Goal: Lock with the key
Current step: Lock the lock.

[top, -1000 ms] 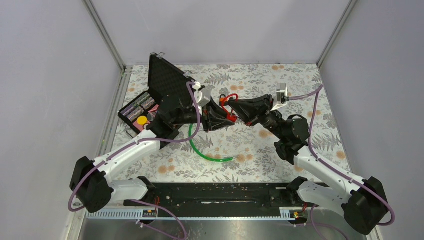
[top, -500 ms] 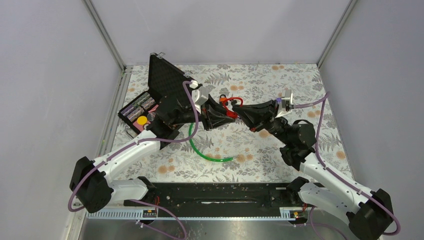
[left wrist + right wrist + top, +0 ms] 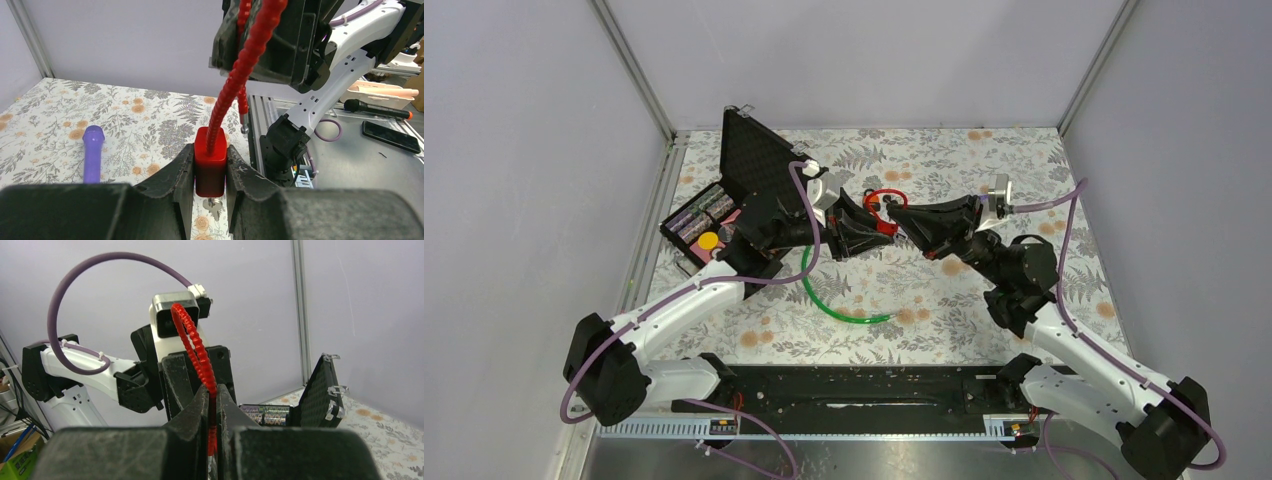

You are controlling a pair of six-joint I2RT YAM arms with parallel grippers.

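My left gripper (image 3: 210, 151) is shut on the red padlock body (image 3: 210, 167) and holds it above the table. A silver key (image 3: 215, 206) hangs from the underside of the body. The lock's red ribbed cable (image 3: 235, 75) rises from the body into my right gripper (image 3: 213, 390), which is shut on the cable (image 3: 197, 350). In the top view the two grippers meet tip to tip mid-table: the left gripper (image 3: 876, 226), the right gripper (image 3: 898, 213), with the red cable loop (image 3: 886, 196) arching above them.
An open black case (image 3: 754, 180) with several small items and a yellow disc (image 3: 709, 240) stands at the back left. A green cable ring (image 3: 824, 297) lies on the floral mat below the grippers. A purple pen-like stick (image 3: 93, 152) lies on the mat.
My right arm has moved only slightly while keeping hold of the cable; the red loop looks much as before. The left arm has barely moved.
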